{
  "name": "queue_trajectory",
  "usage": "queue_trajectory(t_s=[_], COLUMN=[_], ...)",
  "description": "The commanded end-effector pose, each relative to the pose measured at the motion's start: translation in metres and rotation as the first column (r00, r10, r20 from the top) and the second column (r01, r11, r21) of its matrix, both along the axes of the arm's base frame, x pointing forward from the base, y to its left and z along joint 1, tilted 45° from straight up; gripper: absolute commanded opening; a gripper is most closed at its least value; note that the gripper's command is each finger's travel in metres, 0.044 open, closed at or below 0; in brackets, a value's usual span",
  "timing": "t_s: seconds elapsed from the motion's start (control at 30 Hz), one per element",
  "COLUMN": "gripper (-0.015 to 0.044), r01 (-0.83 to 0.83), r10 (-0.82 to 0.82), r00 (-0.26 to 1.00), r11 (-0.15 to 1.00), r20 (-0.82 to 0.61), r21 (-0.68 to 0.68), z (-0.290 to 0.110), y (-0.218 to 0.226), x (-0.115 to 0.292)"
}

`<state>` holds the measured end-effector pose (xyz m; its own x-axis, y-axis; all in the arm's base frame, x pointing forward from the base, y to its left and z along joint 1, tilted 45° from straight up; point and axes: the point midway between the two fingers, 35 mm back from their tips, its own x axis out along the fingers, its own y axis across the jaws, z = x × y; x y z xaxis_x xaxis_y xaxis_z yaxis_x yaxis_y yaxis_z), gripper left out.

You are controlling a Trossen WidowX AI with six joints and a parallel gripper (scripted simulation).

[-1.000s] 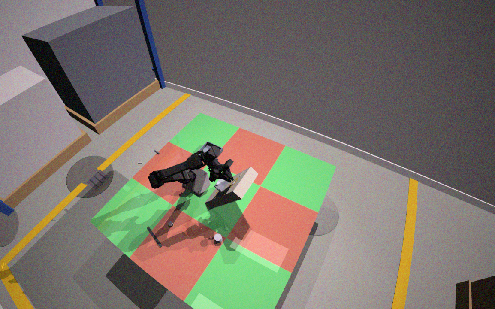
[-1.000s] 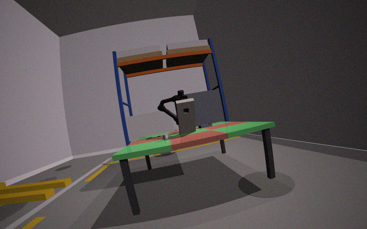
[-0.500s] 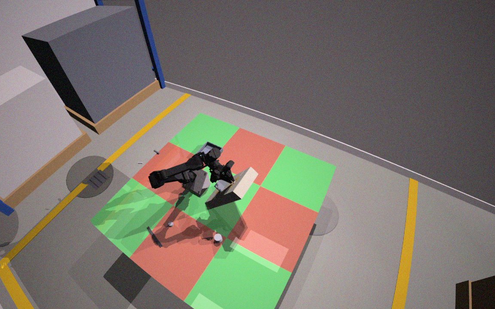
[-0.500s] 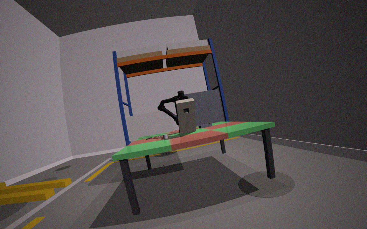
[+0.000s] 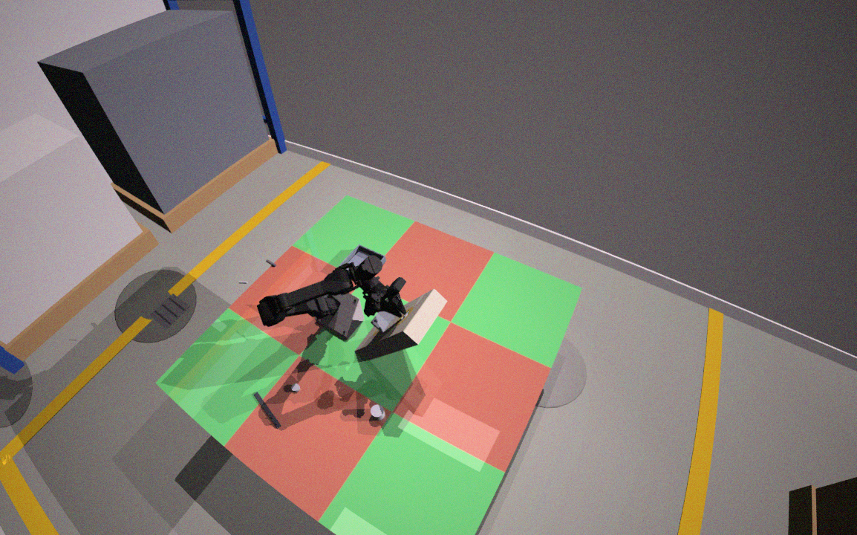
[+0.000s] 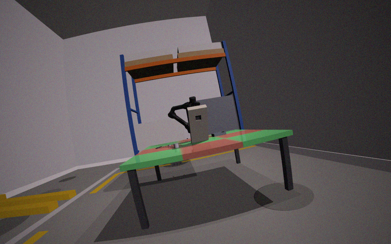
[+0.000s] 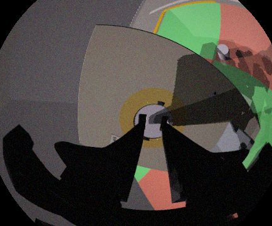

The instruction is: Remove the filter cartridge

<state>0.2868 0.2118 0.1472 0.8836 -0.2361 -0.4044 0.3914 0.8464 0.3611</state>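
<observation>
The beige service panel (image 5: pixel 426 312) (image 6: pixel 197 127) (image 7: pixel 111 71) stands upright on the checkered table. In the wrist view the round grey filter cartridge (image 7: pixel 153 128) sits in the panel inside a yellow ring (image 7: pixel 128 114). My gripper (image 7: pixel 153 125) (image 5: pixel 399 307) is right at the cartridge face, its fingers a narrow gap apart, one tip at each slot. I cannot tell how deep the tips reach. Nothing is squeezed between the fingers. A grey tray (image 5: pixel 359 251) shows partly behind the arm. In the exterior view the panel hides the gripper.
Two small grey cylinders (image 5: pixel 376 412) (image 5: pixel 295 387) and a dark bar (image 5: pixel 266 409) lie on the table in front of the arm; one cylinder shows in the wrist view (image 7: pixel 223 51). A grey block (image 5: pixel 344 320) stands by the arm's base. A blue rack stands behind the table.
</observation>
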Motion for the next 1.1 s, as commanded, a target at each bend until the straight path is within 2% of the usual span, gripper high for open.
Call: queue_trajectory(t_s=[0.0, 1.07], gripper=[0.0099, 0.0099], r01=[-0.003, -0.003], r10=[0.003, 0.003], r00=[1.0, 1.0], r11=[1.0, 1.0], r20=[-0.007, -0.006], r21=[-0.004, -0.004], z=[-0.0019, -0.0028], y=[0.0005, -0.0002], x=[0.0003, 0.0028])
